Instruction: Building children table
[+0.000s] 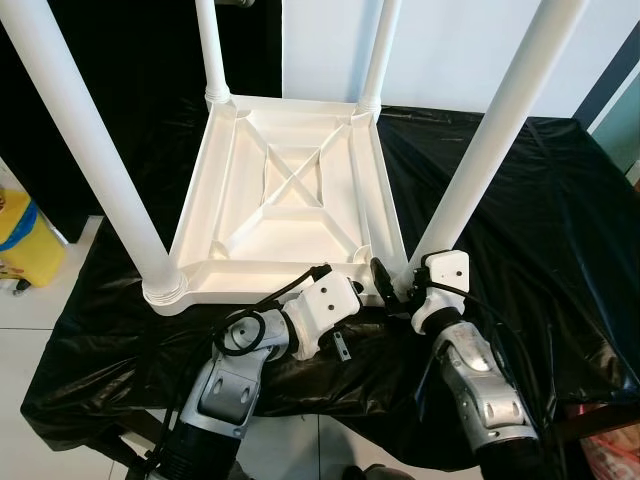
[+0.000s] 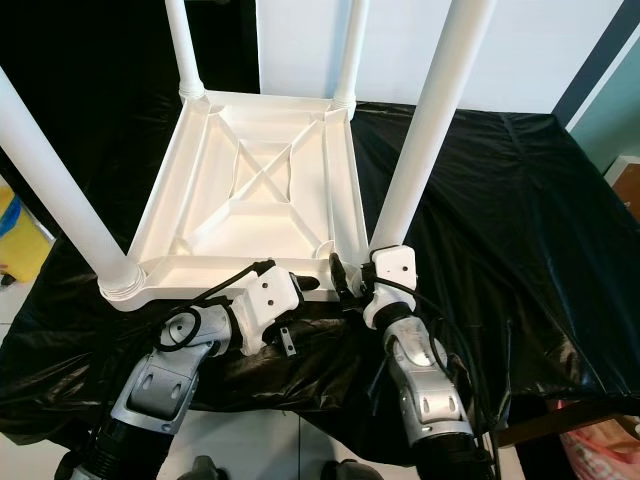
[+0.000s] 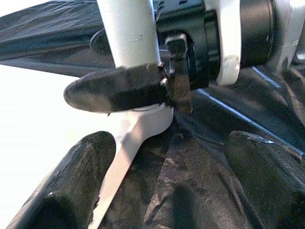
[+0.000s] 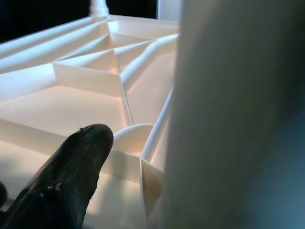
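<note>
A white children's table [image 1: 240, 250] lies upside down on a black cloth, its four legs pointing up. My right gripper [image 1: 398, 282] is at the base of the near right leg [image 1: 490, 140] and appears shut on it: one finger [image 3: 114, 88] lies against the leg [image 3: 128, 33], the other is hidden behind it. In the right wrist view that leg [image 4: 228, 114] stands beside the finger [image 4: 71, 171], with the ribbed underside [image 4: 71, 105] beyond. My left gripper [image 3: 171, 157] is open just off the table's near edge, pointing at the same corner, nothing between its fingers.
The black cloth [image 1: 540, 200] hangs over the work surface's edges, with pale floor tiles on the left. A yellow object [image 1: 20, 235] stands on the floor at far left. The near left leg [image 1: 90, 150] rises close to my left arm.
</note>
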Robot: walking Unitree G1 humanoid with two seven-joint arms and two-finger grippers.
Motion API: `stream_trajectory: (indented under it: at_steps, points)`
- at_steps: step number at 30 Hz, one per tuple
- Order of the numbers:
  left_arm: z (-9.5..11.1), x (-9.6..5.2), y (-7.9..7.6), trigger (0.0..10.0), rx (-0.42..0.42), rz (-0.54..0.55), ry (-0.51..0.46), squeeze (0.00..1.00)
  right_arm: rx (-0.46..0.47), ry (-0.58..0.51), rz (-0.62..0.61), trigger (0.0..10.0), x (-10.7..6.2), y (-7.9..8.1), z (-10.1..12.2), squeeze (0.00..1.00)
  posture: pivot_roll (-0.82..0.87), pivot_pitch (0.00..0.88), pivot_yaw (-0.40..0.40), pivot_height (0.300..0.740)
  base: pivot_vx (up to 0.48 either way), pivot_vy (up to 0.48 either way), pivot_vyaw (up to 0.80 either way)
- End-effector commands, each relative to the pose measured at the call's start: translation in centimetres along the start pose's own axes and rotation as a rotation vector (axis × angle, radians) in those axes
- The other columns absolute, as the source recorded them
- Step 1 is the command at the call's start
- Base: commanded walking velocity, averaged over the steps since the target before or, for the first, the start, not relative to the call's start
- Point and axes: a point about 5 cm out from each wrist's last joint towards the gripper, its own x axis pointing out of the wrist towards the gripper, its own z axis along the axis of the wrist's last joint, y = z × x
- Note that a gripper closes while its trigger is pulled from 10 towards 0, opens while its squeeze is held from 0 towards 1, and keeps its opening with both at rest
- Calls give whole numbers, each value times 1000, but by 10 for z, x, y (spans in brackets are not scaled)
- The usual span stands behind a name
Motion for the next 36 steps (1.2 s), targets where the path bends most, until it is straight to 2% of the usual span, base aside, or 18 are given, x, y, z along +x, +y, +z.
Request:
stream_trajectory:
  at_steps: [1, 2, 5, 7, 15, 16, 17, 18, 20, 21, 22, 30, 31, 34, 35, 36]
  points:
    - [-1, -1, 6, 10000, 1, 151, 13, 0, 3, 0, 48, 10000, -2, -8, 0, 0, 123, 84, -101, 740, 0, 0, 0]
    - [-2, -1, 7, 10000, 0, 156, 12, 0, -16, 0, 75, 10000, -1, -13, 1, 0, 117, 81, -105, 740, 0, 0, 0]
    - [-2, -1, 7, 10000, 0, 156, 12, 0, -16, 0, 75, 10000, -1, -13, 1, 0, 117, 81, -105, 740, 0, 0, 0]
    - [1, 3, 7, 10000, 0, 162, 0, 0, -48, 0, 127, 10000, 4, -29, 8, 0, 115, 66, -117, 740, 0, 0, 0]
    - [1, 6, 5, 10000, -1, 162, -1, 0, -66, 12, 215, 10000, 9, -38, 11, 0, 108, 71, -130, 740, 0, 0, 0]
    - [1, 6, 4, 10000, -2, 163, -1, 0, -78, 19, 228, 8863, 10, -41, 11, 0, 99, 67, -127, 740, 0, 0, 0]
    - [1, 6, 4, 10000, -2, 163, -1, 0, -78, 19, 228, 8863, 10, -41, 11, 0, 99, 67, -127, 740, 0, 0, 0]
    - [0, 6, 4, 10000, -2, 162, 1, 0, -91, 23, 229, 3686, 12, -45, 11, 0, 94, 65, -128, 740, 0, 0, 0]
    - [0, 6, 4, 10000, -2, 162, 1, 0, -91, 23, 229, 3686, 12, -45, 11, 0, 94, 65, -128, 740, 0, 0, 0]
    - [0, 6, 4, 10000, -3, 159, -1, 0, -101, 25, 227, 1529, 12, -48, 12, 0, 90, 61, -124, 740, 0, 0, 0]
    - [0, 7, 3, 10000, -1, 155, -2, 0, -109, 26, 224, 0, 12, -51, 12, 0, 86, 58, -122, 740, 0, 0, 0]
    - [2, 11, 4, 10000, 7, 137, -11, 0, -102, 34, 215, 0, 6, -52, 9, 0, 65, 44, -102, 740, 0, 0, 0]
    - [2, 13, 3, 10000, 14, 116, -12, 0, -83, 38, 188, 9569, 1, -51, 5, 0, 58, 39, -96, 740, 0, 0, 0]
    - [2, 14, 3, 10000, 15, 114, -12, 0, -81, 39, 185, 9569, 1, -51, 4, 0, 54, 38, -93, 740, 0, 0, 0]
    - [1, 14, 4, 10000, 16, 113, -11, 0, -72, 39, 176, 10000, 0, -49, 3, 0, 49, 36, -89, 740, 0, 0, 0]
    - [1, 14, 4, 10000, 16, 113, -11, 0, -72, 39, 176, 10000, 0, -49, 3, 0, 49, 36, -89, 740, 0, 0, 0]
